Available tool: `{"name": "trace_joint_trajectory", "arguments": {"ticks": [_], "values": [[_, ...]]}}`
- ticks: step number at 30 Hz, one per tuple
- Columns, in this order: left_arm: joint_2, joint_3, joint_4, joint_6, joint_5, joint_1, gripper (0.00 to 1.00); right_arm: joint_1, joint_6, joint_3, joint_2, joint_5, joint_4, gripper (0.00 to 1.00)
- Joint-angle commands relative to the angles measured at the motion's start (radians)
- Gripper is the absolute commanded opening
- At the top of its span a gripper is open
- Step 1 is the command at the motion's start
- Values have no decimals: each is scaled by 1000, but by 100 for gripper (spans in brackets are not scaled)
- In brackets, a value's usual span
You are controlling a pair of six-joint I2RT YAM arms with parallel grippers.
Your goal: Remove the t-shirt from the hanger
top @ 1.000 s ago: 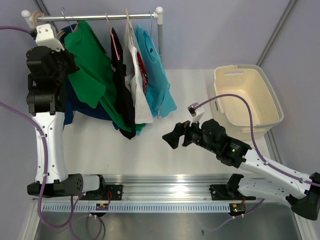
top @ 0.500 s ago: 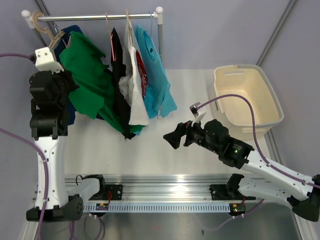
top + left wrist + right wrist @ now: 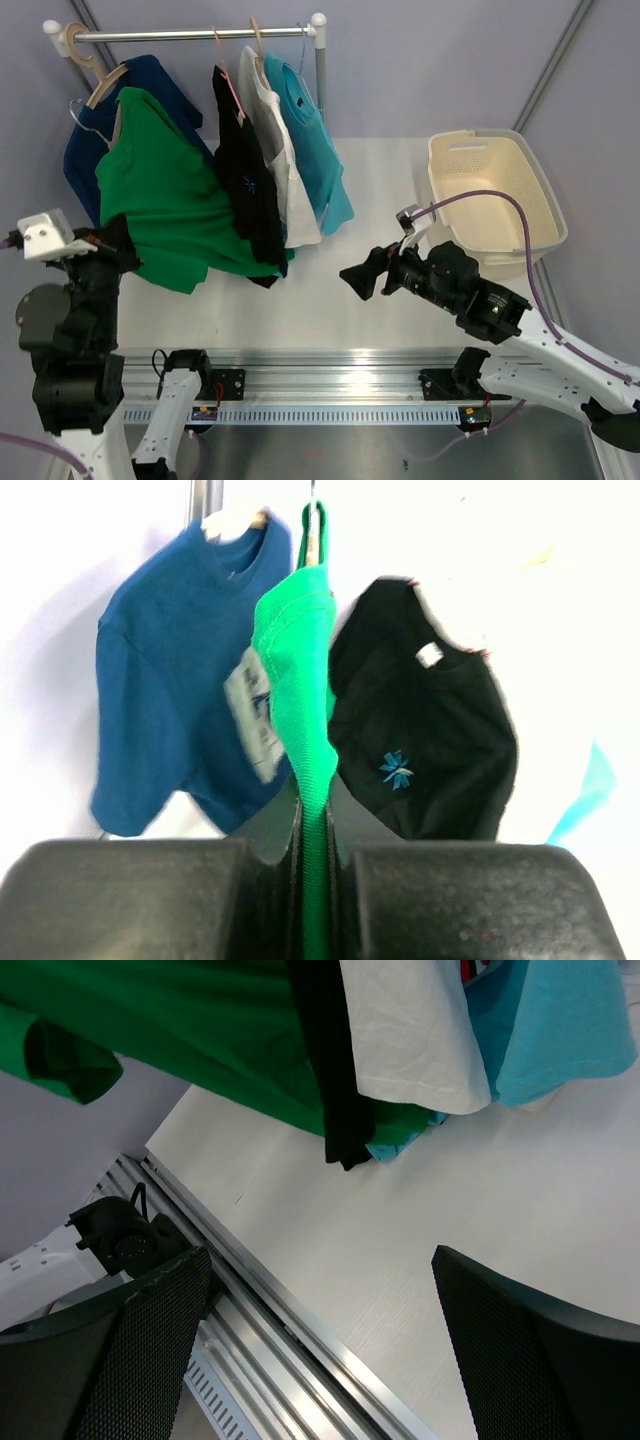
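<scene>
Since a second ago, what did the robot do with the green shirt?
The left fingers, shut on the green t-shirt, pulled back toward the near edge, dragging the shirt out and away from the rail. The right fingers drifted slightly right and stayed open. The basket stayed in place, and the other shirts shifted.

hanger (image 3: 313, 520) mostly hidden inside the t-shirt (image 3: 300, 660) — only its hook showing, navy shirt (image 3: 160, 680) print blurred

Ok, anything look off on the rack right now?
Yes: the green t-shirt hangs askew, slanted out of line with the other shirts and stretched towards the left gripper, which is shut on its fabric.
</scene>
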Motion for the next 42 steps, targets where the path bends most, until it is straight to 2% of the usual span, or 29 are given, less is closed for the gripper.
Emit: {"name": "trace_joint_trajectory", "arguments": {"ticks": [1,6,15,20,24,27,30,35,38,42], "values": [[-99,84,95,-41,70,-3,0,6,2,85,-52,35,-86,99],[-180,80,105,-129,151,-3,0,6,45,104,-112,29,-147,100],[-204,179,136,-207,252,-2,0,6,32,128,-170,84,-241,100],[-283,141,136,-224,240,7,0,6,52,104,-209,146,-233,99],[-316,123,136,-291,405,9,0,6,34,75,-250,156,-195,100],[-335,75,142,-397,559,32,0,6,51,93,-255,202,-219,99],[-374,-12,171,-464,636,36,0,7,60,109,-266,209,-229,100],[-461,-129,176,-556,688,43,0,6,31,151,-285,108,-204,100],[-519,-230,206,-627,746,46,0,6,31,158,-310,2,-105,99],[-581,-308,207,-647,756,56,0,6,49,182,-299,-78,-29,99]]}}
